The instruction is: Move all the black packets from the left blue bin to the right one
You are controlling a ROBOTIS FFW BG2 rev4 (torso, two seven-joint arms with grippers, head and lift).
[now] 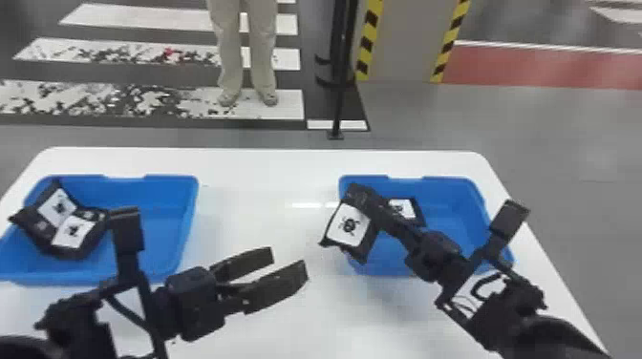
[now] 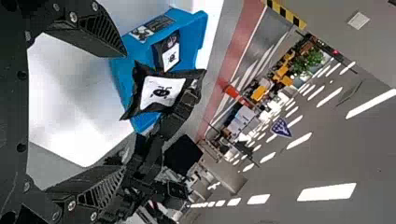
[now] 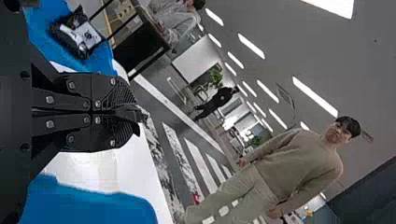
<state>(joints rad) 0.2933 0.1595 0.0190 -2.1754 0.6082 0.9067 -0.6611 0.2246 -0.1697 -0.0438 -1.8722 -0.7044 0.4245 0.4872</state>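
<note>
Over the near left part of the right blue bin (image 1: 458,210), my right gripper (image 1: 363,198) holds a black packet (image 1: 347,225) pinched between its fingers. Another black packet (image 1: 405,209) lies inside that bin. In the right wrist view the right gripper (image 3: 133,116) is closed, a dark edge of the packet at its tips. My left gripper (image 1: 289,265) stands open and empty above the table between the bins; its fingers are wide apart in the left wrist view, where the left gripper (image 2: 123,109) faces the right bin. Black packets (image 1: 71,229) lie together in the left blue bin (image 1: 157,210).
Both bins stand on a white table (image 1: 267,167). A black pole (image 1: 340,95) rises beyond its far edge. The left arm is low at the near left, beside the left bin; the right arm reaches in from the lower right.
</note>
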